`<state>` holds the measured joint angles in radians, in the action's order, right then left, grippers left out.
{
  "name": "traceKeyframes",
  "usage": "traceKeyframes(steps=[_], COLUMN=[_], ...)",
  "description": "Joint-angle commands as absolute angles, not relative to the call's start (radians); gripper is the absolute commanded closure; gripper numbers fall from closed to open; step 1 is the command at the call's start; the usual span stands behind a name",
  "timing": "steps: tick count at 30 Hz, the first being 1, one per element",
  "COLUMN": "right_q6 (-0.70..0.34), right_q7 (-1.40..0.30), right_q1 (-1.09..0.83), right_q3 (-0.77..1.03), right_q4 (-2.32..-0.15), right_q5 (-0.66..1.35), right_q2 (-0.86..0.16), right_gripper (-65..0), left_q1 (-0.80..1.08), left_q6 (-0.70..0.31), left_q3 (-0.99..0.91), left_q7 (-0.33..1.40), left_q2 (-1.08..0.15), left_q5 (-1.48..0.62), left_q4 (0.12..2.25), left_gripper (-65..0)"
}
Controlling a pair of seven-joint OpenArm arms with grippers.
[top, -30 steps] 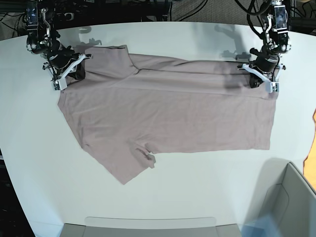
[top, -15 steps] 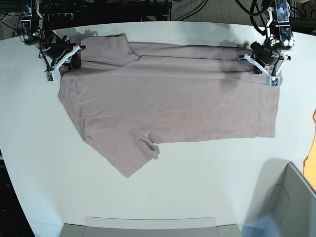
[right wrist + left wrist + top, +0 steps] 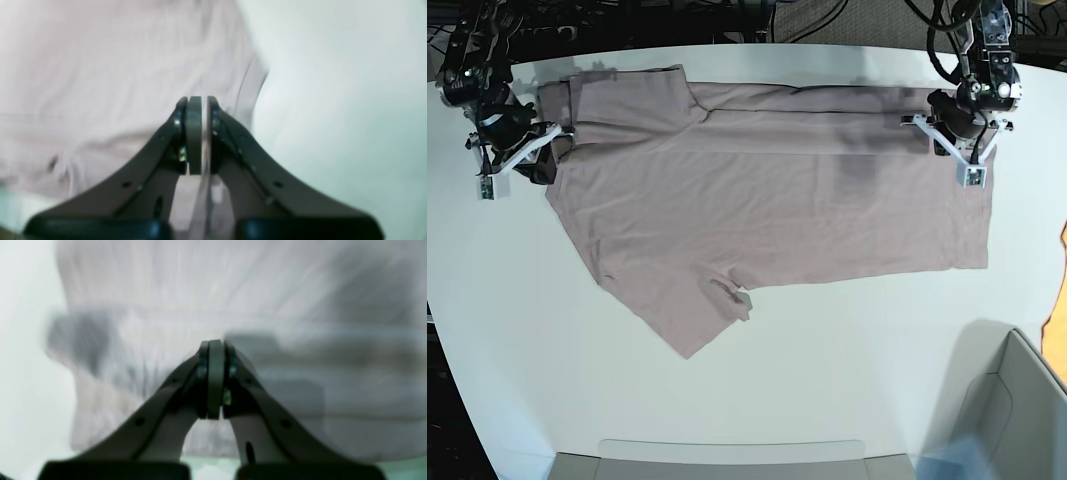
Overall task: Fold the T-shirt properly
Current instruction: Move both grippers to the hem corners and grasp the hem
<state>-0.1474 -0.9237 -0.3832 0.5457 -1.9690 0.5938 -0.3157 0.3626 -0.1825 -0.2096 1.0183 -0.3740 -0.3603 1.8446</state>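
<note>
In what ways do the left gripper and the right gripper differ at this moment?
The left gripper is at the shirt's hem end, over cloth; the right gripper is at the collar end, by the cloth's edge next to the bare table. The left wrist picture is more blurred than the right wrist one. In both, the jaws look closed.

White table (image 3: 827, 380) under a spread mauve-pink T-shirt (image 3: 767, 215)

T-shirt (image 3: 767, 215) lies spread flat on the bench (image 3: 827, 380), long axis running across the base view. My right gripper (image 3: 522, 160) sits at its far-left edge, my left gripper (image 3: 954, 150) at its far-right corner. One sleeve (image 3: 702, 320) points toward the near edge.
</note>
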Motion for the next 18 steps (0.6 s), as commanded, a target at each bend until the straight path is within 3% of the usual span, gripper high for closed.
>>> traceKeyframes(steps=[1, 5, 10, 15, 18], right_q6=[-0.151, -0.151, -0.151, -0.151, -0.15], right_q7=[-0.9, -0.901, -0.871, -0.722, -0.704], right_q1=[-0.331, -0.139, 0.127, 0.214, 0.196], right_q3=[0.55, 0.456, 0.266, 0.168, 0.134], right_q4=[-1.98, -1.883, -1.543, -1.234, -1.178], right_q5=[0.602, 0.573, 0.414, 0.335, 0.331], right_q2=[-0.332, -0.348, -0.349, -0.326, -0.331], right_gripper=[-4.1, -3.9, -3.8, -3.8, -3.8], left_q1=[0.348, 0.285, 0.223, 0.223, 0.228], left_q6=[-0.182, -0.182, -0.182, -0.182, -0.182], left_q3=[-0.214, -0.214, -0.205, -0.209, -0.208], left_q7=[1.007, 1.017, 1.018, 1.018, 1.018], left_q2=[-0.383, -0.38, -0.377, -0.364, -0.363], left_q5=[-0.36, -0.36, -0.36, -0.36, -0.36], left_q4=[1.876, 1.886, 1.885, 1.883, 1.88], left_gripper=[0.0, 0.0, 0.0, 0.0, 0.0])
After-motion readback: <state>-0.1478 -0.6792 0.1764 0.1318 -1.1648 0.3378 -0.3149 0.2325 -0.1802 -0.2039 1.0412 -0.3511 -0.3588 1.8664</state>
